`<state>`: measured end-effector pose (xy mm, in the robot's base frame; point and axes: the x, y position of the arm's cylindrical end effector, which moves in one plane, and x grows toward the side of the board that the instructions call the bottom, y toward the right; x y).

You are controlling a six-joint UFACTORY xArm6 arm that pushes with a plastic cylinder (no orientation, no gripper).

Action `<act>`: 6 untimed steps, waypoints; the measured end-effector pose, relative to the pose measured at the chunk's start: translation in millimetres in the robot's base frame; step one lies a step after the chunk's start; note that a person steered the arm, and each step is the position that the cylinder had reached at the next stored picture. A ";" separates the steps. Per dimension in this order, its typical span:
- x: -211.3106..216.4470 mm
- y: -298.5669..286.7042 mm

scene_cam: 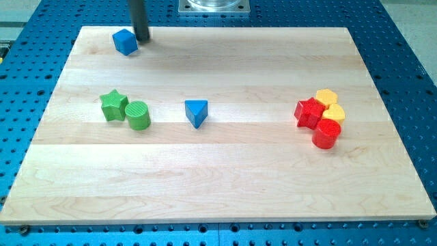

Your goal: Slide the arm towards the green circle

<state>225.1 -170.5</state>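
Note:
The green circle (138, 115) is a short green cylinder at the board's left middle. A green star (113, 105) touches it on its left. My tip (141, 39) is at the view's top left, just right of a blue cube (125, 42). The tip is far above the green circle in the view, almost straight up from it.
A blue triangle (196, 112) lies right of the green circle. At the right sits a tight cluster: a red star (309, 112), a red cylinder (326, 134), a yellow hexagon (327, 98) and a yellow heart (334, 113). The wooden board (218, 178) lies on a blue perforated table.

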 end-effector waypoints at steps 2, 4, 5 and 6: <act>39.4 71.3; 39.4 73.6; 112.9 59.7; 191.7 76.7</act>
